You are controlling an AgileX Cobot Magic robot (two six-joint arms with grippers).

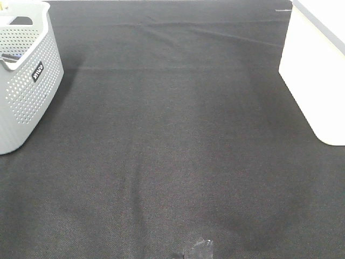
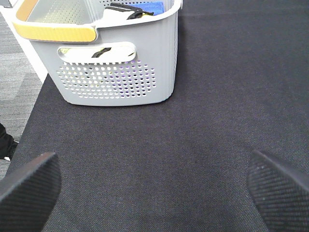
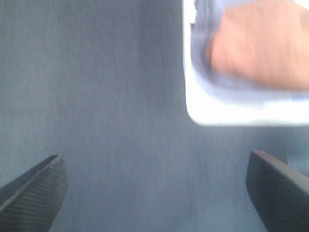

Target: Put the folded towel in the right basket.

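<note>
The folded towel point(image 3: 260, 48) is a peach-pink bundle lying inside the white right basket point(image 3: 217, 113), seen blurred in the right wrist view. In the high view the white basket point(image 1: 315, 70) stands at the right edge and its inside is hidden. My right gripper point(image 3: 154, 193) is open and empty, hovering above the mat just outside the basket's corner. My left gripper point(image 2: 154, 193) is open and empty, low over the mat a short way from the grey left basket point(image 2: 120, 72). Neither gripper shows in the high view.
The grey perforated basket point(image 1: 27, 81) stands at the left edge of the black mat point(image 1: 172, 135) and holds blue and black items point(image 2: 140, 8). A small shiny scrap point(image 1: 200, 249) lies at the mat's front edge. The table edge and floor show beside the grey basket point(image 2: 19, 96).
</note>
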